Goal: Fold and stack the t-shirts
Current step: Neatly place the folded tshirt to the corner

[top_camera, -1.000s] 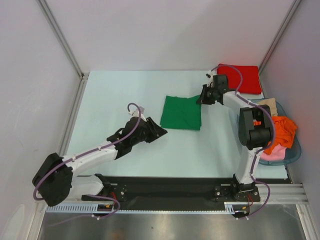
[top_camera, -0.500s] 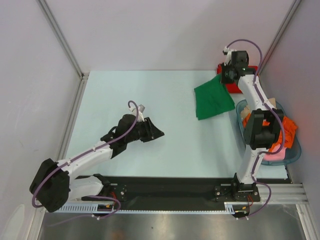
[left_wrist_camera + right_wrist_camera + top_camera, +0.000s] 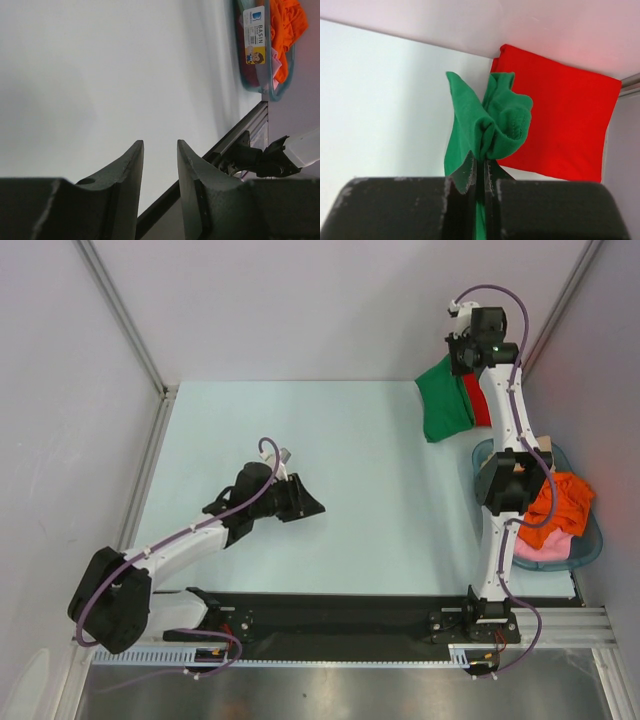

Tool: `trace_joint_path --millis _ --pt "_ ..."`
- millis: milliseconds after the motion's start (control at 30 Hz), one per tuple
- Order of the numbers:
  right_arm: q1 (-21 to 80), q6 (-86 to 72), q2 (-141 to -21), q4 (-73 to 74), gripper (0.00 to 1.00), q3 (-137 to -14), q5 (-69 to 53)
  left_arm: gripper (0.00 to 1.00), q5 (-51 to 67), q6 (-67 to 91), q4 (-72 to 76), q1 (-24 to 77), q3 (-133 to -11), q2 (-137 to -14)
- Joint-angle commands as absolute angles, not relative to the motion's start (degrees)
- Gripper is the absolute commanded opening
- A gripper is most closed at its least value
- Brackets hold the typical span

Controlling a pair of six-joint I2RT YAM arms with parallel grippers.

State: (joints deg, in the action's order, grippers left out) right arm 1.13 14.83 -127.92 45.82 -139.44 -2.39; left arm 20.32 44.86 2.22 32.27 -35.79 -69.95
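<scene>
Green t-shirt [image 3: 445, 400] hangs bunched from my right tool [image 3: 480, 162], jaws clamped tight on a fold of it, raised at 1 o'clock over the tabletop [image 3: 350, 430]. Folded red t-shirt [image 3: 560, 115] lies flat in that same far corner. From above the green cloth covers its left edge; I can't tell if they touch. My left tool [image 3: 159, 150] sits near the centre, jaws partly apart, nothing between them. Basin [image 3: 592, 540] at 3 o'clock holds orange garment [image 3: 562, 498] and pink garment [image 3: 550, 552].
</scene>
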Motion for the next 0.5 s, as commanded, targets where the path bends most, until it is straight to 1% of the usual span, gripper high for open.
trace_joint_path --millis 0,467 --pt "1.1 18.2 -126.4 47.3 0.0 -142.7 -2.5 0.38 22.3 42.6 2.7 31.6 -38.4 -70.6" --pt "0.4 20.3 -123.0 47.1 0.0 -144.2 -3.7 0.38 24.3 43.2 3.3 30.2 -38.1 -70.9"
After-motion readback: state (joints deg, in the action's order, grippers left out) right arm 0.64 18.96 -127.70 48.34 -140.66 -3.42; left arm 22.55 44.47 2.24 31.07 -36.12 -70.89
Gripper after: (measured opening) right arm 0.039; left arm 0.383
